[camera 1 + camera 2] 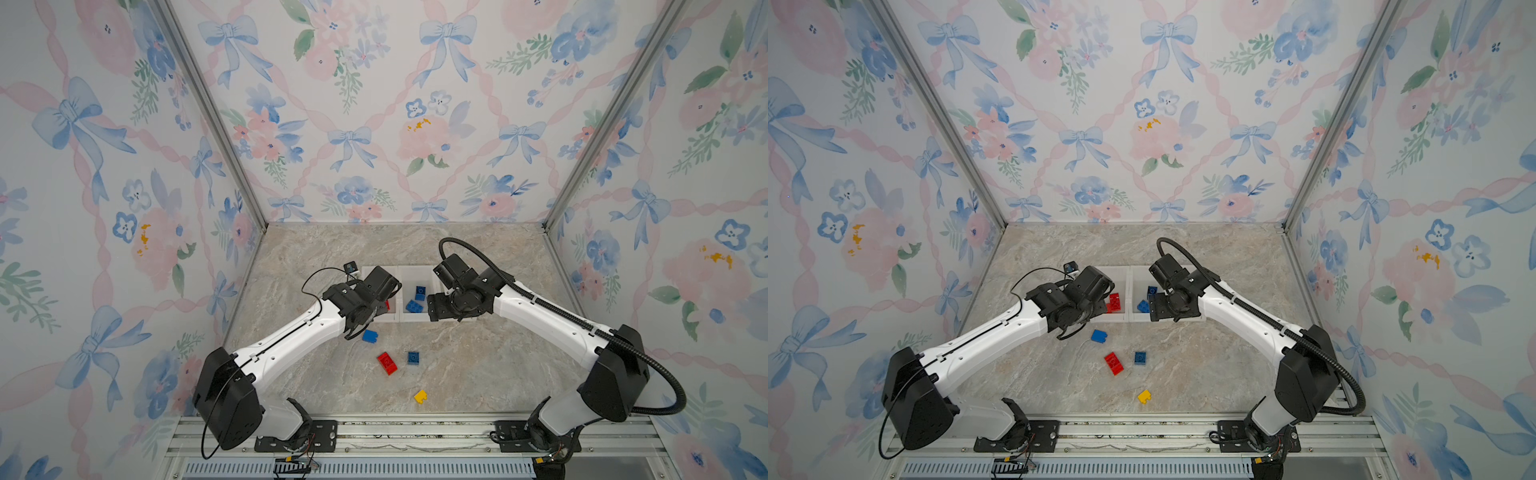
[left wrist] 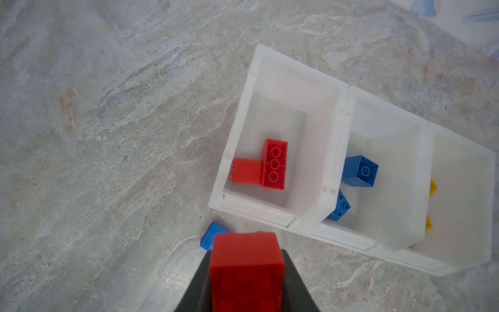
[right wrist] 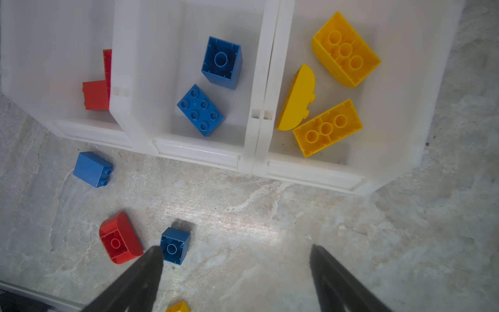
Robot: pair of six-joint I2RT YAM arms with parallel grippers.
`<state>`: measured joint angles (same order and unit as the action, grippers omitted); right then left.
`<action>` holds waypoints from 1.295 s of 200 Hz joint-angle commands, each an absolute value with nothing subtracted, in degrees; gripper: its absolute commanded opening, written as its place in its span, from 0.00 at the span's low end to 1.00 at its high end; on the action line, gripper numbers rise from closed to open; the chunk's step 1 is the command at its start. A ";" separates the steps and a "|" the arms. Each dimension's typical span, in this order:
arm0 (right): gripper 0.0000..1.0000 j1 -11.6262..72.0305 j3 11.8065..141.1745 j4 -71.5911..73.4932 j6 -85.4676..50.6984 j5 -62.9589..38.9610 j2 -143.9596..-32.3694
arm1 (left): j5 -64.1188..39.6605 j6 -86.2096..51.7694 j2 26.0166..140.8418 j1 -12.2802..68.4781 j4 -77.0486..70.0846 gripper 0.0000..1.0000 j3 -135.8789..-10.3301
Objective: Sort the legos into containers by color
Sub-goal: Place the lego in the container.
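Note:
My left gripper is shut on a red brick, held above the table just in front of the left container. That container holds two red bricks. The middle container has two blue bricks, and the right container has three yellow ones. Near the containers' front wall my right gripper hangs open and empty. On the table lie a blue brick, a red brick, a small blue brick and a yellow brick.
Both arms reach in from the metal rail at the front edge. Floral walls close the table's sides and back. In both top views the right arm covers the right container.

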<state>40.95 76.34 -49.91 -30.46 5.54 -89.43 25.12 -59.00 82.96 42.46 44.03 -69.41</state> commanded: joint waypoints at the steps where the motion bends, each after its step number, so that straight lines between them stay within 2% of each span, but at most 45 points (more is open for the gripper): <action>1: 0.88 40.43 75.42 -50.08 -31.46 5.71 -87.39 | 29.59 -51.42 87.47 42.66 44.11 0.25 -74.23; 56: 0.88 39.47 73.51 -50.01 -31.93 5.67 -85.46 | 30.28 -43.45 99.85 41.27 41.30 0.25 -83.48; 157: 0.89 37.30 68.78 -49.83 -32.79 5.38 -81.23 | 26.83 -38.05 108.16 37.13 33.59 0.26 -82.90; 176: 0.89 37.33 68.41 -49.83 -33.01 5.36 -80.97 | 26.31 -38.01 108.99 37.10 33.14 0.32 -82.57; 219: 0.89 37.35 67.86 -49.66 -33.18 5.01 -81.07 | 25.59 -38.83 108.25 37.18 31.99 0.54 -80.83; 259: 0.89 38.04 67.76 -49.05 -33.62 4.48 -81.47 | 25.98 -39.13 106.04 37.36 31.90 0.62 -79.50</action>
